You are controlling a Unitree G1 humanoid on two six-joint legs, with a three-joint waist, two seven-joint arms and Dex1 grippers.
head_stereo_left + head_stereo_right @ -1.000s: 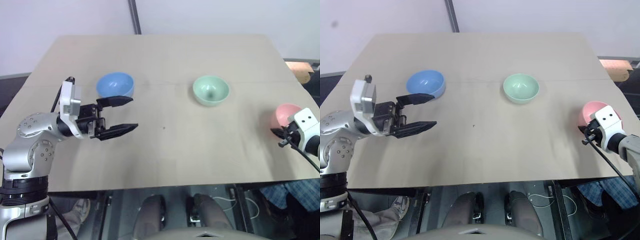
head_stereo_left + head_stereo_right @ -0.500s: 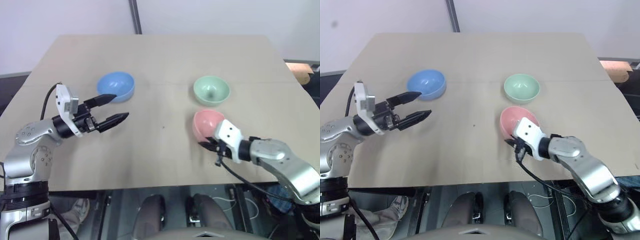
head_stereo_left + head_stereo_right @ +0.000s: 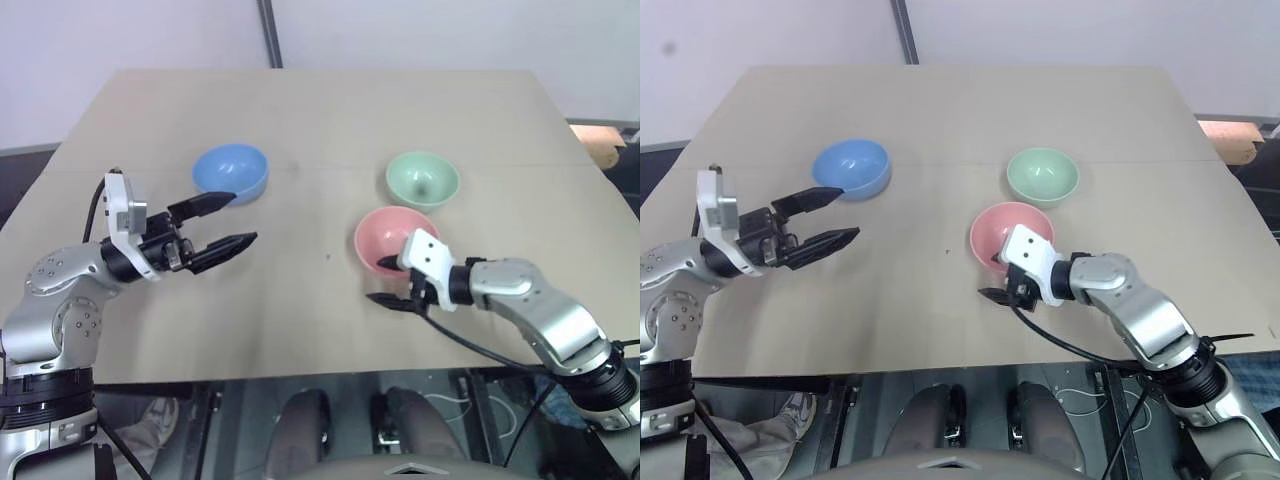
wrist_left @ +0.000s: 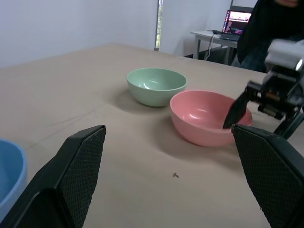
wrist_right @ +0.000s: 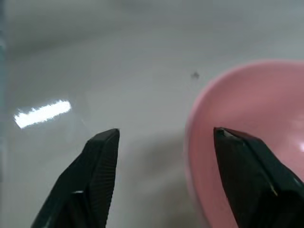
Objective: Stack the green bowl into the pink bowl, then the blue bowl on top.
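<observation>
The pink bowl [image 3: 392,238] sits on the table [image 3: 330,120] just in front of the green bowl [image 3: 422,180], with the right tool [image 3: 392,285] spread open astride its near rim, holding nothing. The green bowl lies just beyond that tool, far nearer it than the left tool [image 3: 220,222], which hovers wide open and empty beside the blue bowl [image 3: 231,171].

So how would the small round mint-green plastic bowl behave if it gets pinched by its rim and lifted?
The small round mint-green plastic bowl looks thin-walled, so probably light and stiff. Its smooth, glossy surface may slip in a rim pinch. It sits upright on the wooden table on a narrow base, so a sideways nudge could slide or tip it.
</observation>
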